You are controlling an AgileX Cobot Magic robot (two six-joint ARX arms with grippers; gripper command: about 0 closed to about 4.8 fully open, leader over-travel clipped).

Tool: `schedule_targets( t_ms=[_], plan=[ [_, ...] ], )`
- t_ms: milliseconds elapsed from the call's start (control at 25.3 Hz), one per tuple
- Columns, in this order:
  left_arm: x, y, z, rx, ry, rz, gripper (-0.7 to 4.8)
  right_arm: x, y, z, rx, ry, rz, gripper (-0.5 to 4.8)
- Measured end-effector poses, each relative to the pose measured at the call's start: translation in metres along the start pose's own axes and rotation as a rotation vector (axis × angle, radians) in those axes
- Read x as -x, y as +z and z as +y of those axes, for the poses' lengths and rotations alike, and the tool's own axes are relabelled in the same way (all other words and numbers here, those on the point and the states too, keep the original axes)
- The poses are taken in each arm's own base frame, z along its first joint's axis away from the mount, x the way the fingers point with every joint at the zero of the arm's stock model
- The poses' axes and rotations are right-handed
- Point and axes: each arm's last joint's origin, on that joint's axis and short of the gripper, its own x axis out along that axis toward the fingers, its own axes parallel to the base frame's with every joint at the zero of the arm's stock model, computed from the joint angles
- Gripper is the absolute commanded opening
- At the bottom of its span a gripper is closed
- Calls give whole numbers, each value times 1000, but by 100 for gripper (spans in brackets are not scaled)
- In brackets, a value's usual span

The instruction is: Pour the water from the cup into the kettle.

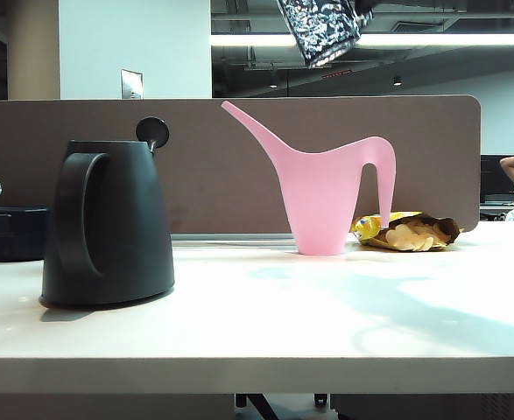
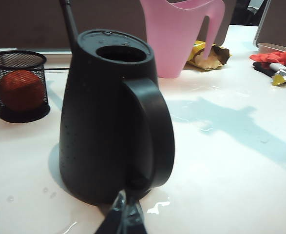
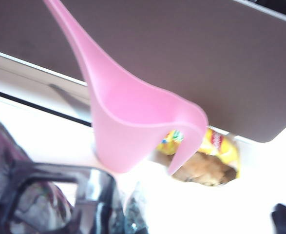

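The right gripper (image 3: 125, 217), jaws clamped on the cup (image 1: 320, 31), hangs high above the pink watering can (image 1: 327, 188). The left gripper (image 2: 124, 219), jaws closed on nothing, sits low beside the kettle (image 1: 108, 223), which stands near the tabletop (image 1: 327, 324) front edge.

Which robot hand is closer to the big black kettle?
Left. The left gripper, shut, sits low right by the kettle, at its handle side. The right gripper holds the cup high above, near the pink watering can.

Matt black kettle (image 1: 108, 223); smooth pink plastic can (image 1: 327, 197); dimpled glass cup (image 1: 320, 29); black wire-mesh pot (image 2: 19, 85); glossy pale table (image 1: 265, 315).
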Motion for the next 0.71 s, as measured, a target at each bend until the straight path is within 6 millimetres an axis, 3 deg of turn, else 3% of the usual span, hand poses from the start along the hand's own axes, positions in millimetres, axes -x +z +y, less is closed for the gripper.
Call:
schedule_targets(
  t_ms=[474, 513, 710],
  plan=[
    [0, 0, 0, 0, 0, 0, -5, -22, -110, 19, -191, 75, -34, -6],
    [0, 0, 0, 0, 0, 0, -5, -25, -128, 19, -225, 78, -53, -6],
    [0, 0, 0, 0, 0, 0, -5, -40, -162, 12, -316, 67, -62, -6]
  ],
)
